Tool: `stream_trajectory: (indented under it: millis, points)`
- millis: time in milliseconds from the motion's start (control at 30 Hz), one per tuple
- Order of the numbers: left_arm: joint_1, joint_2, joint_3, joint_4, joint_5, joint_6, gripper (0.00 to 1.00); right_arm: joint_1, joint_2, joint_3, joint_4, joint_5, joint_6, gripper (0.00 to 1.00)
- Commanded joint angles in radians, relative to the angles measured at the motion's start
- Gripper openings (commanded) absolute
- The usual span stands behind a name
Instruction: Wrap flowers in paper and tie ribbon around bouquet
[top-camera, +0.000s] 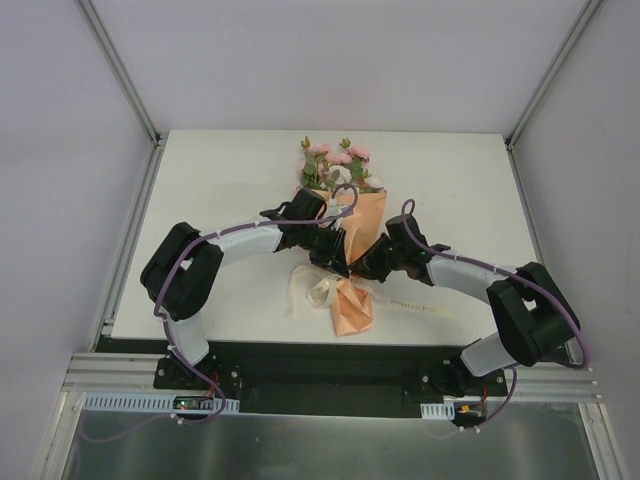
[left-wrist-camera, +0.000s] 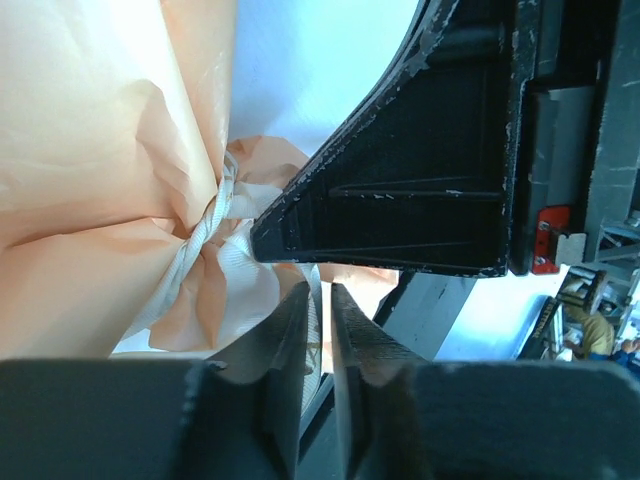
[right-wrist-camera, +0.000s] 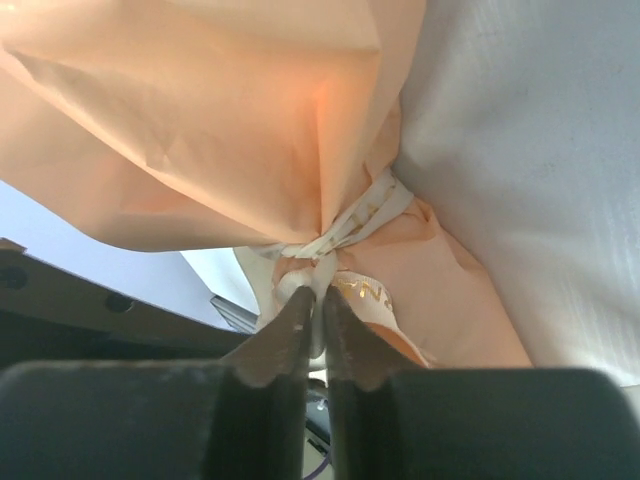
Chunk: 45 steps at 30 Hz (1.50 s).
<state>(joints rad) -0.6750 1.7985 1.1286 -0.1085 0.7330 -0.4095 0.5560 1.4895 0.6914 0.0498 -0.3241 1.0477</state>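
The ribbon (right-wrist-camera: 350, 225) is tied tight round the pinched neck of the paper (right-wrist-camera: 200, 120), right at the tips of both grippers. The right gripper (right-wrist-camera: 312, 298) is clenched on a bit of ribbon next to the knot. The left gripper (left-wrist-camera: 320, 300) has its fingers almost together, with ribbon in the thin gap. I cannot tell if it squeezes it. The flowers (top-camera: 335, 163) stick out of the paper on the far side of the grippers. The bouquet (top-camera: 360, 215) lies on the white table (top-camera: 220, 180).
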Motion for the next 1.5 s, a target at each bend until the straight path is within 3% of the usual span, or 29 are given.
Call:
stream_trajectory:
  millis: [0,33,133,300,400,567,800,1133,1300,1467]
  points:
    - [-0.011,-0.062,-0.026,0.020,0.029,0.003,0.19,-0.001,-0.003,0.011,0.062,-0.021,0.025,0.05]
    - [-0.009,-0.077,-0.029,0.018,0.029,0.003,0.22,-0.001,-0.005,0.007,0.067,-0.018,0.020,0.01]
    - [-0.005,-0.112,-0.032,0.010,0.032,-0.008,0.34,-0.001,-0.024,-0.009,0.076,-0.006,0.009,0.01]
    - [0.034,-0.178,0.020,-0.059,0.014,-0.012,0.42,-0.001,-0.034,-0.021,0.096,-0.004,-0.014,0.01]
    - [0.069,-0.208,0.048,-0.094,-0.021,0.015,0.43,-0.001,-0.029,-0.030,0.125,-0.012,-0.018,0.01]
    - [0.091,-0.131,0.129,-0.167,-0.055,0.121,0.34,-0.001,-0.038,-0.044,0.148,-0.018,-0.021,0.01]
    - [0.008,0.018,0.238,-0.329,-0.191,0.302,0.42,-0.007,-0.051,-0.046,0.154,-0.030,-0.031,0.01]
    - [-0.037,0.081,0.277,-0.364,-0.254,0.334,0.43,-0.010,-0.043,-0.046,0.163,-0.041,-0.029,0.01]
    - [-0.038,0.082,0.273,-0.364,-0.264,0.322,0.37,-0.010,-0.044,-0.050,0.167,-0.043,-0.031,0.01]
    - [-0.037,0.032,0.270,-0.364,-0.221,0.310,0.46,-0.010,-0.041,-0.059,0.182,-0.050,-0.028,0.01]
